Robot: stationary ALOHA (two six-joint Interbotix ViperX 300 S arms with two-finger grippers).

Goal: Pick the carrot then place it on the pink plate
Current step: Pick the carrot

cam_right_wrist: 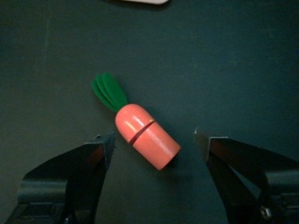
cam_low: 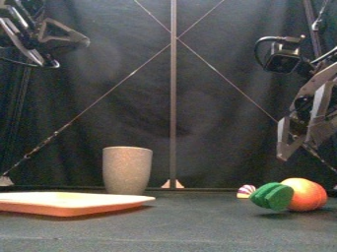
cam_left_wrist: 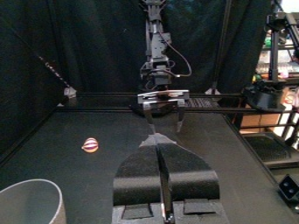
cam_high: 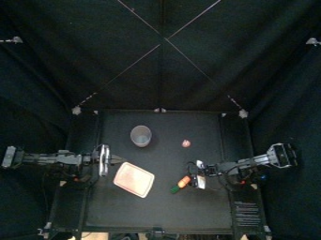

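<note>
Carrot lay on the worktop at three o'clock from the pink plate, the right gripper poised over it with jaws released either side, the left gripper idle at nine with jaws clenched, so grasp, carry and placing were all yet to do.

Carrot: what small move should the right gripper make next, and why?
Probably lower straight down. The right gripper is open, its jaws flank the carrot in the wrist view, but the front view shows it above the carrot.
</note>
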